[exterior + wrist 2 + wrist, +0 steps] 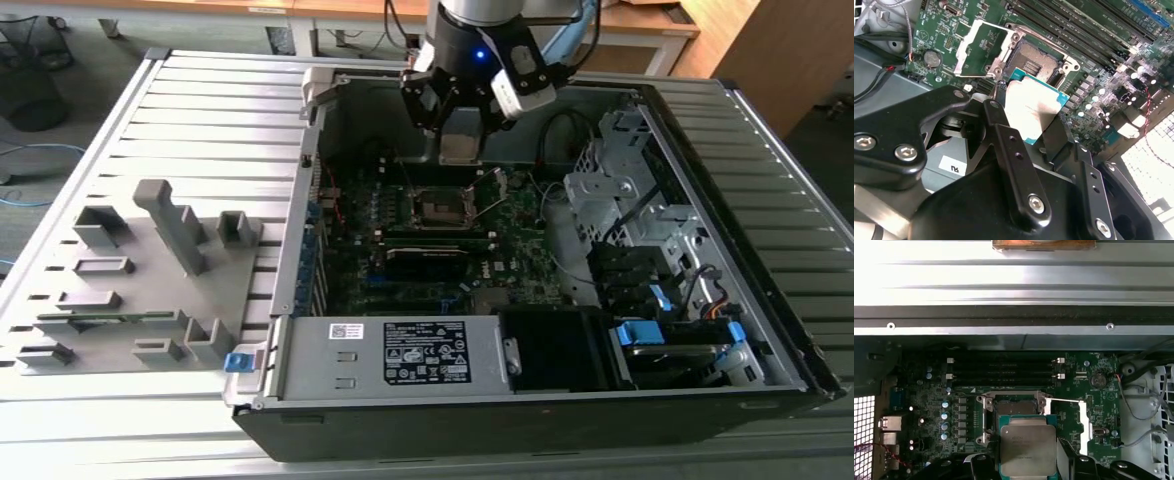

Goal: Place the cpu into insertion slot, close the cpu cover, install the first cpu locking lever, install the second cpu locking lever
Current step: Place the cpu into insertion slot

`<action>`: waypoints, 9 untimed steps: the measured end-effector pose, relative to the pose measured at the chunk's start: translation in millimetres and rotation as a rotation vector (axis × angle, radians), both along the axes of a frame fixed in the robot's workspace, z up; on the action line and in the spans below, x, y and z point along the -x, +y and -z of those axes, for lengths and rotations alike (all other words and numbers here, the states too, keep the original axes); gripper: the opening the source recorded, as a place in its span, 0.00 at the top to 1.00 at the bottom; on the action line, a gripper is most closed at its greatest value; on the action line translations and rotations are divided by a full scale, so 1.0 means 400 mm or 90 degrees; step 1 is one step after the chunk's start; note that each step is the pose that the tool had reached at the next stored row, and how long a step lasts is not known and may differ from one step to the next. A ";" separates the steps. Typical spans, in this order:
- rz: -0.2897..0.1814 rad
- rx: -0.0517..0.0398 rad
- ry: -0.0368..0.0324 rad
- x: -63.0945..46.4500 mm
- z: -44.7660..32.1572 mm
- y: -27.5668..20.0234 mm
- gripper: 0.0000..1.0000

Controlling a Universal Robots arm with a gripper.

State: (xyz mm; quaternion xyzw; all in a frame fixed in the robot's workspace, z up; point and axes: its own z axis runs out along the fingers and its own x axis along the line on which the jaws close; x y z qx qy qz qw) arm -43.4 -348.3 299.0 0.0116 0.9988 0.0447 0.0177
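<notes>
Silver-grey cpu [1031, 107] between jaws, well above insertion slot [1036, 62]

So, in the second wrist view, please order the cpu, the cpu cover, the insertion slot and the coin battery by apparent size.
1. cpu, nearest the camera.
2. insertion slot and cpu cover: look alike, not ranked.
3. coin battery.
</notes>
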 end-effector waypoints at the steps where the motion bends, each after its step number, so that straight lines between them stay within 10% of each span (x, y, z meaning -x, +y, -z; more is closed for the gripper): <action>1: 0.000 0.0002 -0.0002 0.002 0.000 0.000 0.46; 9: 0.007 0.0007 -0.0003 0.002 0.001 0.000 0.46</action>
